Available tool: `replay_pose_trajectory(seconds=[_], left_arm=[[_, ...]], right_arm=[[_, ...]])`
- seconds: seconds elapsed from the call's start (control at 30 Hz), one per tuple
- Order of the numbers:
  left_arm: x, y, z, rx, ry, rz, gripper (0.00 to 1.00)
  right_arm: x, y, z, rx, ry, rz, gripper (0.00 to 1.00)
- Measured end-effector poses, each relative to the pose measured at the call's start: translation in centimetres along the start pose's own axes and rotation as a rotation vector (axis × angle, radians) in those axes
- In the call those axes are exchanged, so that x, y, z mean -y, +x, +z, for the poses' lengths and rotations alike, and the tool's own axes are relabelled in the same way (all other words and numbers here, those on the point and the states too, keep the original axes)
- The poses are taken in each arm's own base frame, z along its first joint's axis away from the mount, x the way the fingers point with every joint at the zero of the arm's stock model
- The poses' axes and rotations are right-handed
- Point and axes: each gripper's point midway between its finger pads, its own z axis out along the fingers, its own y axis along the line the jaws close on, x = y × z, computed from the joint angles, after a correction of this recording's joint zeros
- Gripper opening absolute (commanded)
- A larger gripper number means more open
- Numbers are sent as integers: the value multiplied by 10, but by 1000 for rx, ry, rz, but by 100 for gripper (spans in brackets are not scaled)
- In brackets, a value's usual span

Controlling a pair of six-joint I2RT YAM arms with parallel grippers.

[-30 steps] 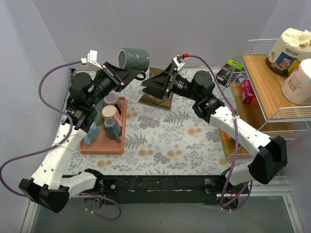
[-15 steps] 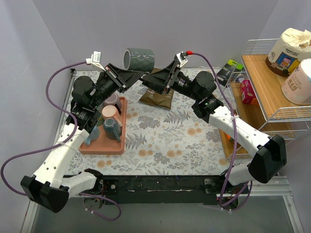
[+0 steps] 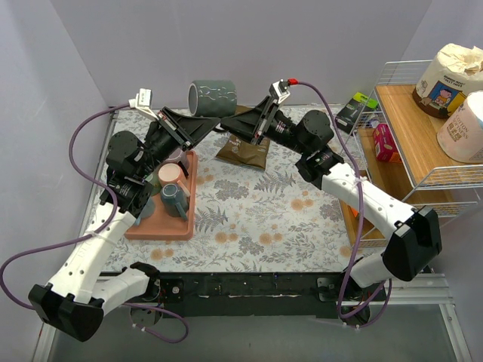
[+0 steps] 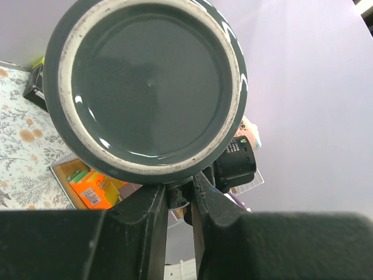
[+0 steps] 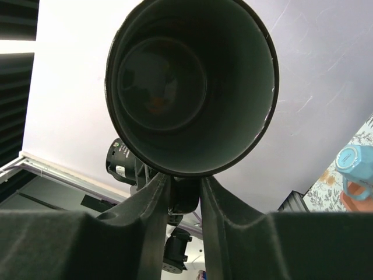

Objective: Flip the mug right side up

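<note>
The dark grey-green mug (image 3: 213,98) hangs in the air at the back of the table, lying on its side with its handle pointing down. My left gripper (image 3: 213,120) reaches it from the left and is shut on the handle; the left wrist view looks at the mug's base (image 4: 151,81) above that gripper (image 4: 180,191). From the right, my right gripper (image 3: 229,127) has closed its fingers against the same handle. Its wrist view looks into the mug's open mouth (image 5: 186,87) above that gripper (image 5: 184,186).
A peach tray (image 3: 155,228) at the left holds a pink mug (image 3: 172,175), a blue mug (image 3: 175,197) and others. A brown pouch (image 3: 245,151) lies under the held mug. A wire and wood shelf (image 3: 423,143) with paper rolls and packets stands at the right.
The left arm turned the mug level toward the right gripper. The right gripper moved in under the mug and closed from wide open onto the handle.
</note>
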Motion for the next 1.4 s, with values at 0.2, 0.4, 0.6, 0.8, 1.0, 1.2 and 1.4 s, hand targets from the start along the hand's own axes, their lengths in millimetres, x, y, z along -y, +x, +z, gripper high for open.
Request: replay_pose_trajectory(seconds=[0.2, 0.4, 0.6, 0.8, 1.0, 1.2, 1.4], left_arm=[[1, -1, -2, 9, 11, 9, 0], [-3, 1, -2, 8, 8, 9, 45], [-10, 8, -6, -13, -24, 15, 74], [-29, 11, -15, -3, -112, 37, 98], [-64, 19, -25, -20, -266, 53, 98], [-96, 20, -38, -30, -442, 75, 98], [-96, 0, -49, 24, -549, 142, 98]], right_arm=[[1, 3, 3, -31, -27, 18, 1], [3, 4, 3, -45, -28, 22, 1], [20, 5, 2, -46, 33, 11, 1], [42, 4, -2, -23, 126, 2, 1], [67, 4, -15, 0, 255, -45, 1], [92, -6, -39, 31, 408, -144, 1], [124, -33, -87, 89, 678, -325, 1]])
